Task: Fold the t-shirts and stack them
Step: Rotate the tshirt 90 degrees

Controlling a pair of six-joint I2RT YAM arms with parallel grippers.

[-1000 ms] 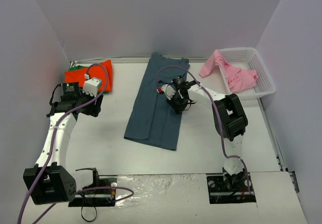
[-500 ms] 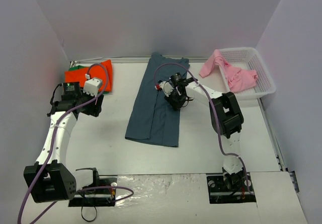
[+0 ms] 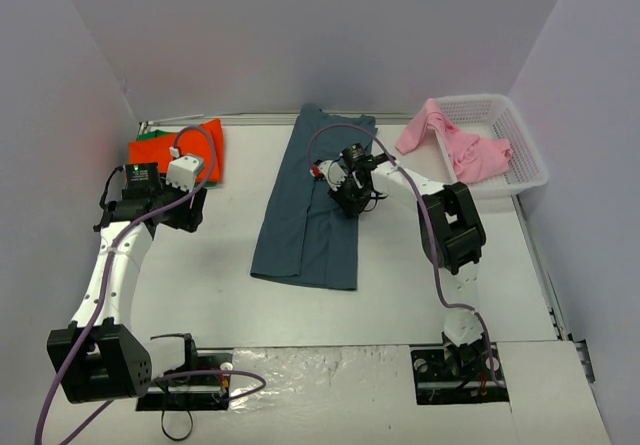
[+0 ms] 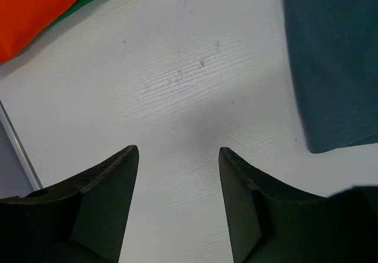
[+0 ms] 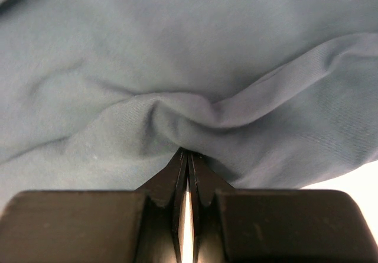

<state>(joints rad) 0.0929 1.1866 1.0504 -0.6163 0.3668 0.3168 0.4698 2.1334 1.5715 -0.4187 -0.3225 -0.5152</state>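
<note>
Stacking looks half done: orange-red t-shirt (image 3: 185,148) on green t-shirt (image 4: 88,0) at the bench's (image 3: 220,275) far-left corner, pink t-shirt (image 3: 470,152) crumpled in the basket (image 3: 527,155). Right gripper (image 5: 188,156) pinches the mid-bench slate-blue t-shirt (image 3: 300,235), folded lengthwise; left gripper (image 4: 177,156) hangs half-open, empty.

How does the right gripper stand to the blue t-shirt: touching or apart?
Touching. In the right wrist view the right gripper, jaws shut, pinches a puckered fold of the blue t-shirt.
</note>
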